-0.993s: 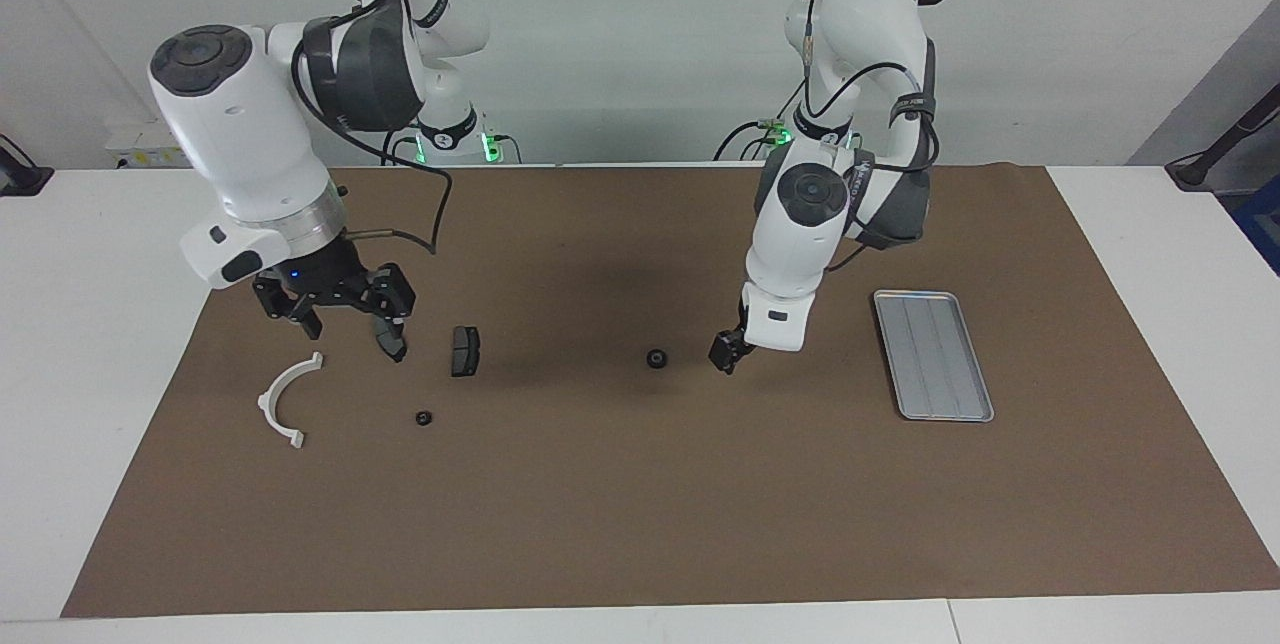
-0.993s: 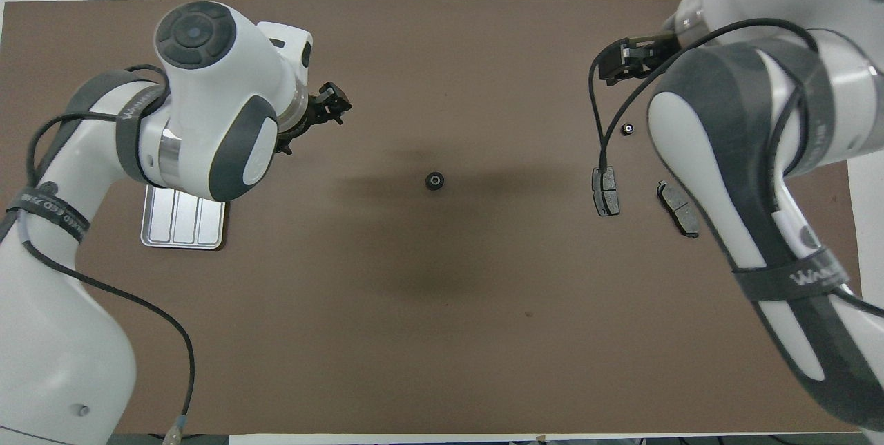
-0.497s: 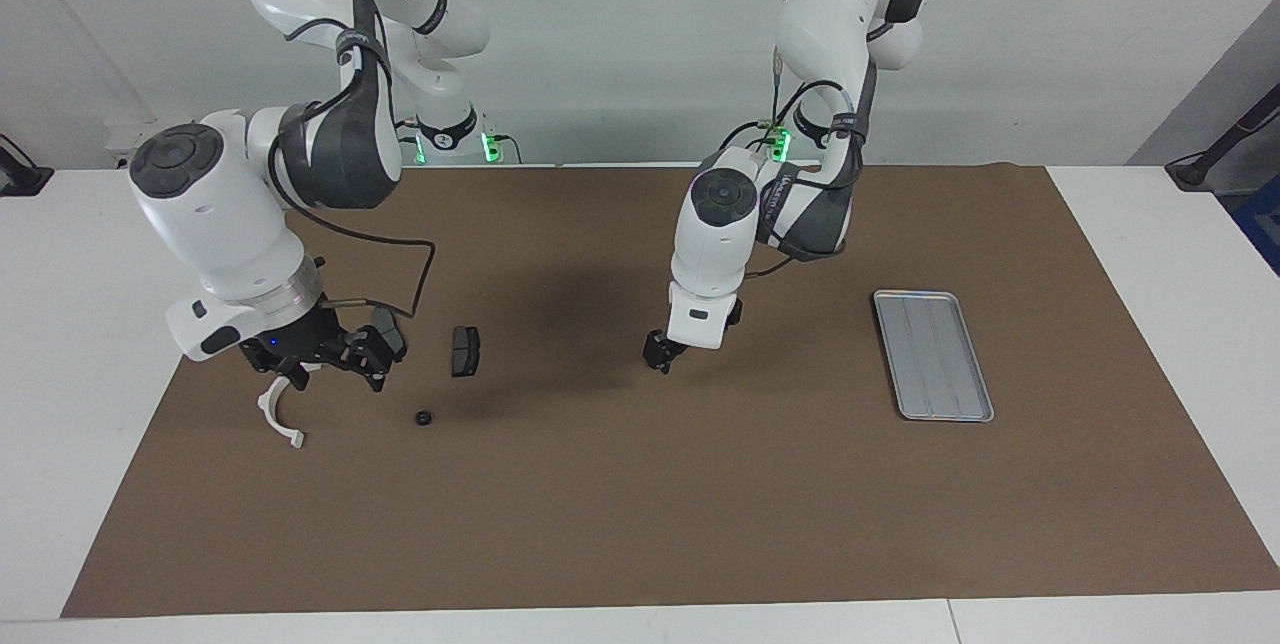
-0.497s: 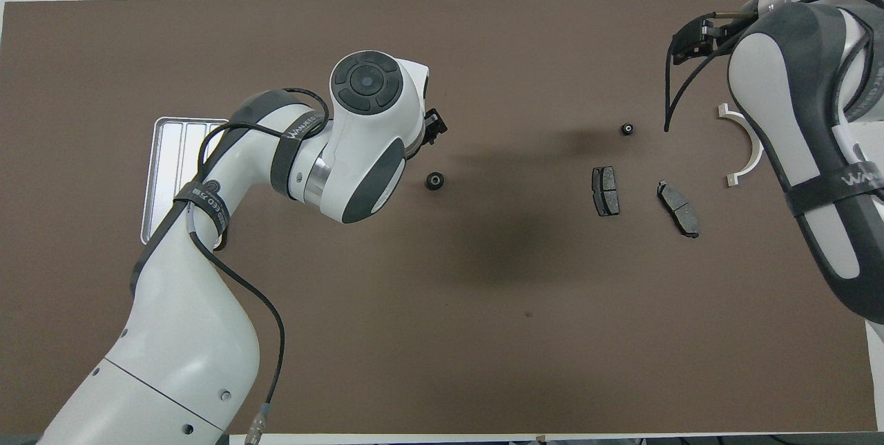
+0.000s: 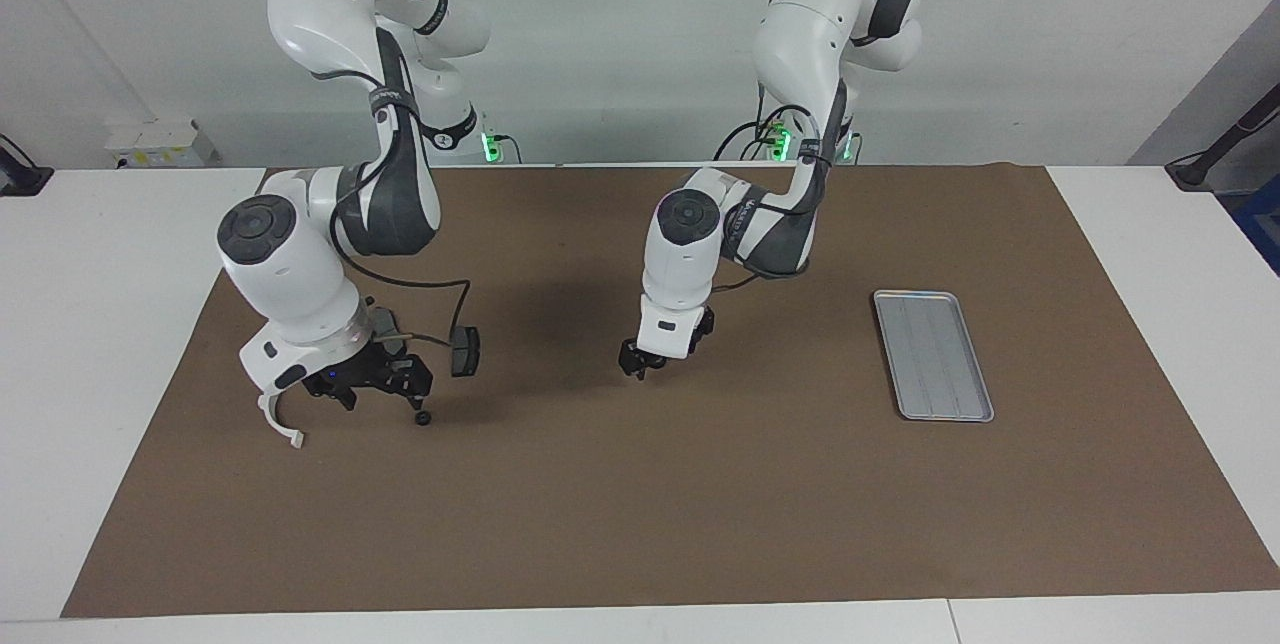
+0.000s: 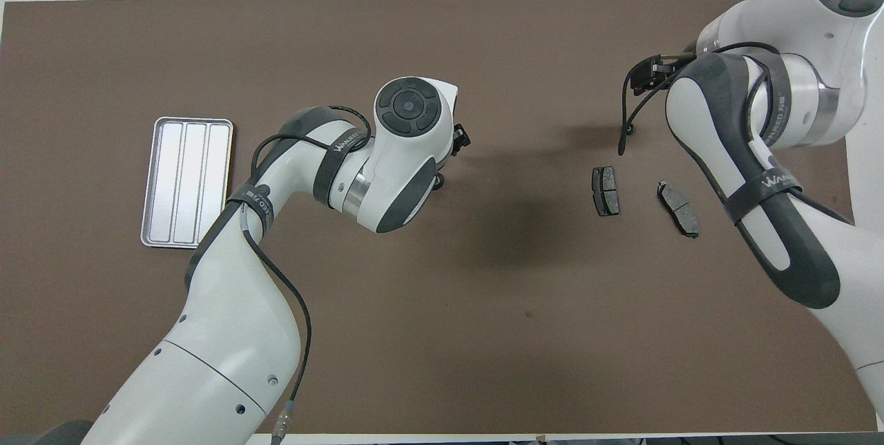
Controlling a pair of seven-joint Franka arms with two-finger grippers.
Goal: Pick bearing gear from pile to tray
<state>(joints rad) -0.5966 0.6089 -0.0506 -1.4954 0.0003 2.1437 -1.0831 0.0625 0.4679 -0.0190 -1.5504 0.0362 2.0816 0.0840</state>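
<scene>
Even, bright overhead light — soft arm shadows on the mat (image 5: 560, 524) — sharp focus.

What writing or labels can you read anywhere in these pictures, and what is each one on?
"WANKEED", white letters on the dark strap around the left arm's forearm.
"WANKEED", partly legible, on the dark strap around the right arm.
A second strap lower on the left arm carries lettering that cannot be read.
The tray, the brake pads and the brown mat show no text.

White arms (image 5: 300, 274), grey joints, black cables
</scene>
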